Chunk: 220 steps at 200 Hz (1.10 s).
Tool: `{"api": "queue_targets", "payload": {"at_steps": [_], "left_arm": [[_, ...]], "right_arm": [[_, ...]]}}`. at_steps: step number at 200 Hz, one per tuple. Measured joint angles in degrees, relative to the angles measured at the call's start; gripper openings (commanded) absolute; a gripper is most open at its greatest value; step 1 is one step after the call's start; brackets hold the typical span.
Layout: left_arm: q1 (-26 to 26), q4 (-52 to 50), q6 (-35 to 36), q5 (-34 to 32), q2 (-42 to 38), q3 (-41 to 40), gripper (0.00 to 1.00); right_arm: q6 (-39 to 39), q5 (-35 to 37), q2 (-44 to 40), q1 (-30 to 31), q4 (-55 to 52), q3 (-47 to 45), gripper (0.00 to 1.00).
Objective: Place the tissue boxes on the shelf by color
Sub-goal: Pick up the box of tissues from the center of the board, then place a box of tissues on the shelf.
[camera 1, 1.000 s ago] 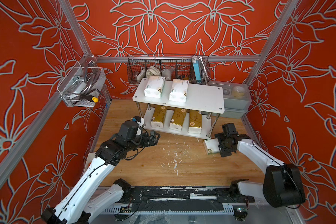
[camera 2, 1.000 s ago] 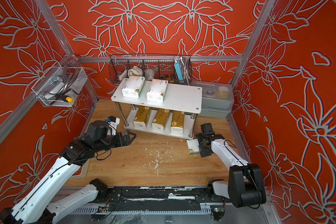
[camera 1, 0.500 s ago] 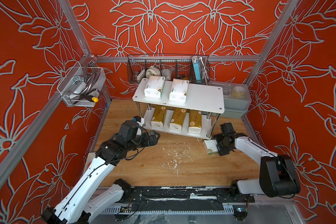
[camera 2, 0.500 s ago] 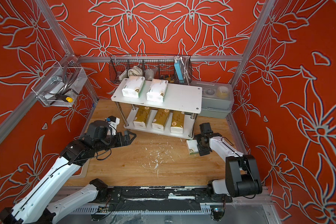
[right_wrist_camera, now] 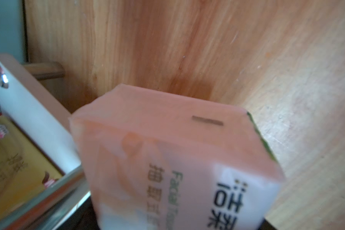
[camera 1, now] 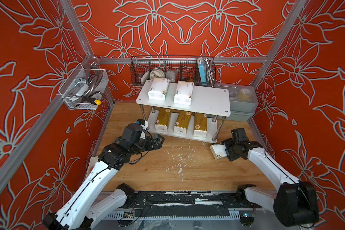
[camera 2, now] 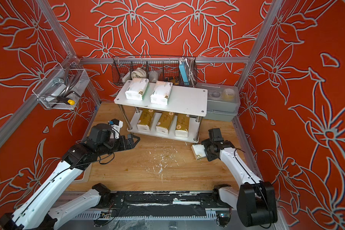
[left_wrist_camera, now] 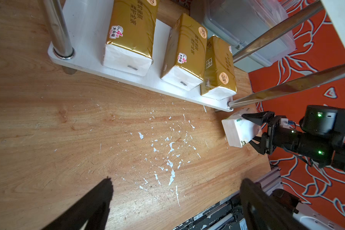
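Gold tissue boxes (camera 1: 182, 122), white tissue boxes (camera 1: 158, 91), orange floral walls (camera 1: 38, 49).

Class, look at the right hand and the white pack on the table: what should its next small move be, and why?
Probably close the right hand firmly on the white pack, ready to lift. Its fingers straddle it beside the shelf, whose top board holds two white packs with room spare.

Cannot see, in both top views, the end of the white tissue pack (camera 1: 216, 151) under the right pincer (camera 1: 225, 151) or the gold packs (camera 1: 182, 120) past the upper shelf board (camera 1: 209, 99); cannot fully read the white pack's blurred print in the right wrist view.
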Motion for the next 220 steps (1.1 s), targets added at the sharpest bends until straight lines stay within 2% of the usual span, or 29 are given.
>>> {"api": "queue_targets", "payload": {"at_steps": [58, 103, 165, 220], "left_arm": [[0.0, -0.81, 0.76, 0.48, 2.12, 4.39, 0.99], [0.0, -0.85, 1.99, 2.05, 4.02, 9.25, 0.99], [0.0, -1.31, 3.93, 3.48, 5.53, 12.22, 0.99], [0.0, -1.92, 4.59, 4.07, 7.69, 13.11, 0.99]], "right_arm": [[-10.21, -3.8, -12.9, 0.0, -12.79, 2.1, 0.76], [-19.47, -8.83, -19.47, 0.0, -23.85, 13.38, 0.74], [-28.87, -15.1, -15.54, 0.0, -33.2, 36.65, 0.72], [-33.79, -17.92, -0.39, 0.0, -33.99, 62.69, 0.71]]}}
